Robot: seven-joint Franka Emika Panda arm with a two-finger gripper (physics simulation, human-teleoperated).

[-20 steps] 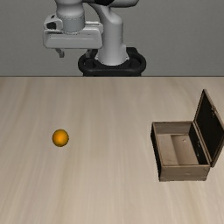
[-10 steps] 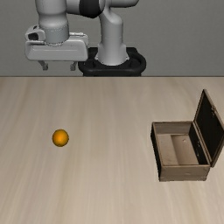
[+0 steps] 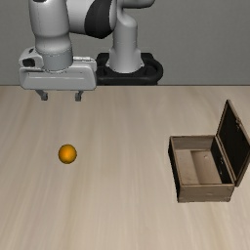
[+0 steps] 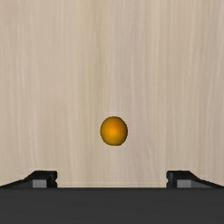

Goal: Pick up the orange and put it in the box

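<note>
A small orange (image 3: 66, 153) lies on the light wooden table (image 3: 117, 195) toward the exterior view's left. My gripper (image 3: 60, 97) hangs well above the table, behind the orange, with its two fingers spread wide apart and nothing between them. In the wrist view the orange (image 4: 113, 131) sits on the wood a short way ahead of my gripper (image 4: 112, 178), about midway between the two fingertips. A dark wooden box (image 3: 202, 167) stands at the exterior view's right, its lid raised upright and its inside showing bare.
The robot's black base (image 3: 125, 70) stands at the table's far edge. Bare wood stretches between the orange and the box.
My hand has moved toward the exterior view's left and lower, coming closer above the orange. The orange and the box have stayed where they were.
</note>
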